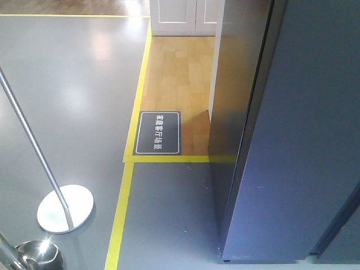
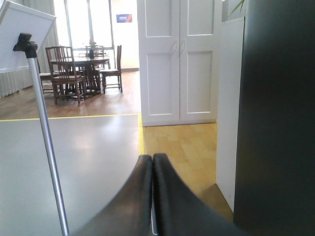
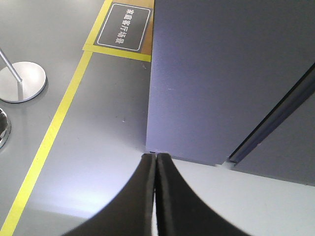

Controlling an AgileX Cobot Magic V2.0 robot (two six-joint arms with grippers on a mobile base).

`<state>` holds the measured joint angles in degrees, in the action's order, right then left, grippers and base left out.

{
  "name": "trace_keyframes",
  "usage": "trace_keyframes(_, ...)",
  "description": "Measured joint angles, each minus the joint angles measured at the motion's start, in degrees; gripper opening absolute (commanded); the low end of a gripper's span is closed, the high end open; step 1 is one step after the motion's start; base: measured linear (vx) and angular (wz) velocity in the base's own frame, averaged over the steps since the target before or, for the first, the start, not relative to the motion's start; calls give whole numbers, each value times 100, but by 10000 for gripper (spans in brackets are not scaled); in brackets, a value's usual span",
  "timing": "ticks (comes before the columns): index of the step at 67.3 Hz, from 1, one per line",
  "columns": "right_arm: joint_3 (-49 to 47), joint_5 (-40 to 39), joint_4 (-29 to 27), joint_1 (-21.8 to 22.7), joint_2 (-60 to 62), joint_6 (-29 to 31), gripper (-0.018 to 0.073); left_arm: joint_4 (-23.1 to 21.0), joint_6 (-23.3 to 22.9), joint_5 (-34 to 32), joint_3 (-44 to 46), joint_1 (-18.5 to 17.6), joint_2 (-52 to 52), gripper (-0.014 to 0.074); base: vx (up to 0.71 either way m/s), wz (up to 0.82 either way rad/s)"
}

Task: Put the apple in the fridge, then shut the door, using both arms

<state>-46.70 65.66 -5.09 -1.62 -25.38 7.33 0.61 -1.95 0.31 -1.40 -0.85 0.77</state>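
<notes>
The fridge (image 1: pixel 298 140) is a tall dark grey-blue cabinet filling the right of the front view. Its door (image 3: pixel 211 73) lies flat against the body, with a dark seam (image 3: pixel 275 123) running down beside it, and no white interior shows. The apple is out of view. In the left wrist view my left gripper (image 2: pixel 152 157) is shut with nothing between its fingers; it hangs above the grey floor, left of the fridge's dark side (image 2: pixel 275 123). My right gripper (image 3: pixel 155 156) is also shut and empty, pointing down at the fridge's bottom front corner. Neither arm shows in the front view.
A chrome pole (image 1: pixel 34 146) on a round base (image 1: pixel 66 208) stands at the left. Yellow floor tape (image 1: pixel 121 214) borders a wood floor patch with a dark sign (image 1: pixel 160 133). Behind are a white cupboard (image 2: pixel 179 59) and a dining table with chairs (image 2: pixel 83 69).
</notes>
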Motion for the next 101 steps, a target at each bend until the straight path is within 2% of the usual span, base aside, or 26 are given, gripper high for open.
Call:
trace_keyframes(24, 22, -14, 0, 0, 2, 0, -4, 0, 5, 0, 0, 0, 0, -6, 0, 0)
trace_keyframes(35, 607, -394, 0, -7, 343, 0, -4, 0, 5, 0, 0, 0, 0, -6, 0, 0)
trace_keyframes(42, 1308, -1506, 10, -7, 723, 5, -4, 0, 5, 0, 0, 0, 0, -6, 0, 0)
trace_keyframes(59, 3363, -5147, -61, -7, 1701, 5, -4, 0, 5, 0, 0, 0, 0, -6, 0, 0)
trace_keyframes(71, 4493, -6476, -157, -7, 2220, 5, -4, 0, 5, 0, 0, 0, 0, -6, 0, 0)
trace_keyframes(78, 4796, -6629, -176, -7, 2499, 5, -4, 0, 5, 0, 0, 0, 0, -6, 0, 0)
trace_keyframes(101, 4830, -6459, -176, -7, 2597, 5, -4, 0, 11, 7, 0, 0, 0, -6, 0, 0)
